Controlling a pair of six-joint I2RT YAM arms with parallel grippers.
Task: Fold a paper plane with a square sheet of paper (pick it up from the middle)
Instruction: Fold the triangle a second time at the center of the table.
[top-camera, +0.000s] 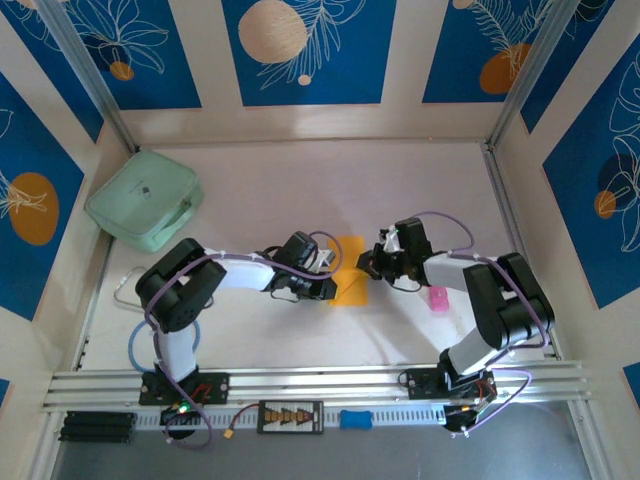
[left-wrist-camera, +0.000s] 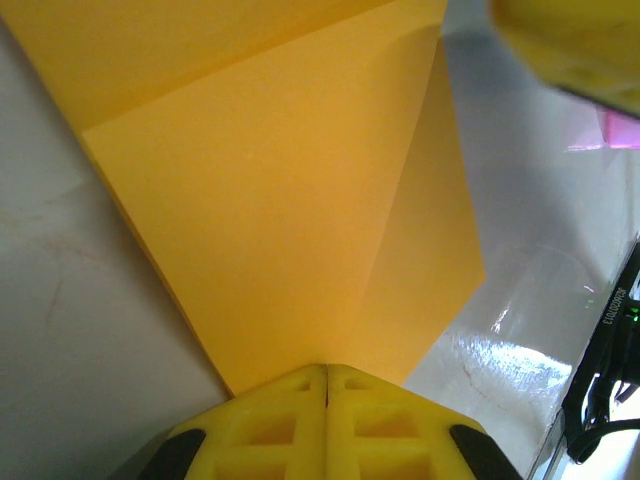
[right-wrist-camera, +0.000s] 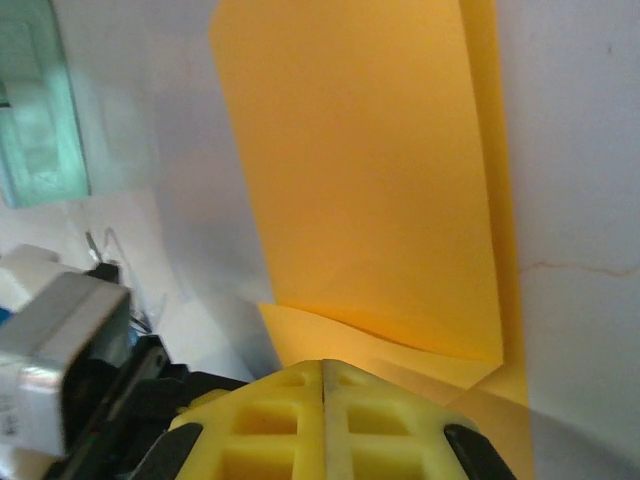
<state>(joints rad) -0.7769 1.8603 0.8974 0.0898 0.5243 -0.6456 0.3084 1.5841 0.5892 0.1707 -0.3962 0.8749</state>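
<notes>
The white table (top-camera: 300, 180) carries everything, and the mint-green case (top-camera: 143, 208) in its far left corner serves as the marker. The left arm (top-camera: 190, 285) reaches out on the near side of the case and to its right. The right arm (top-camera: 500, 300) comes in from much further right, pointing back toward the case.

The square sheet of paper (top-camera: 349, 270) lies flat on the table well to the right of the case and a little nearer, between the two wrists. It is no plain square now. The left wrist view shows a flap (left-wrist-camera: 425, 210) laid over the main panel along a slanting crease, and the right wrist view shows layered edges.

The left gripper (left-wrist-camera: 326, 375) has its jaws closed on the paper, its tip at the sheet's case-side edge. The right gripper (right-wrist-camera: 322, 370) is likewise closed on the paper, at the edge away from the case. A small pink object (top-camera: 438, 299) lies beyond it, further from the case.

This looks like an early fold being flattened, with no dart shape formed yet. The next move probably calls for one tip pinning the sheet while the other runs along the crease, pressing gently so the thin paper does not slide.
</notes>
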